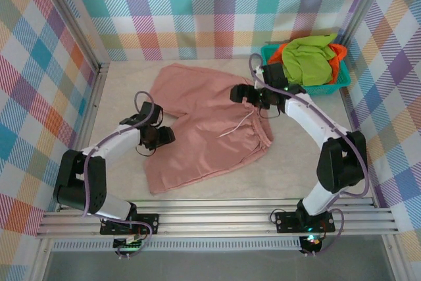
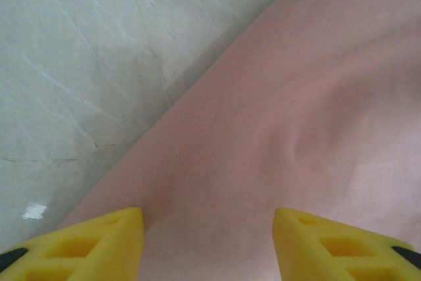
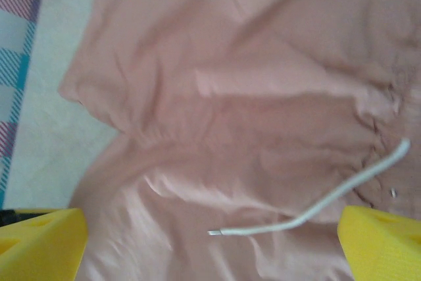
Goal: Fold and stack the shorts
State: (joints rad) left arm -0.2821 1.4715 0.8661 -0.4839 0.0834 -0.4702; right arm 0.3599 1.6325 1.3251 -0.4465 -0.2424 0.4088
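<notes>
The dusty pink shorts [image 1: 204,129] lie spread flat on the table, their white drawstring [image 1: 237,126] loose on top. My left gripper [image 1: 164,137] hovers low over their left edge; in the left wrist view its yellow fingers [image 2: 99,245] stand apart over flat pink cloth [image 2: 296,129], gripping nothing. My right gripper [image 1: 253,97] hangs open above the waist side, and the drawstring [image 3: 316,212] lies between its wide-spread fingers [image 3: 46,245] on the pink shorts [image 3: 250,97]. The lime green shorts [image 1: 309,57] and orange shorts [image 1: 339,51] sit bunched in the basket.
The teal plastic basket [image 1: 329,87] stands at the back right corner. Plaid walls close in the back and both sides. Bare pale table [image 1: 309,162] shows right of the pink shorts and along the left edge [image 2: 79,64].
</notes>
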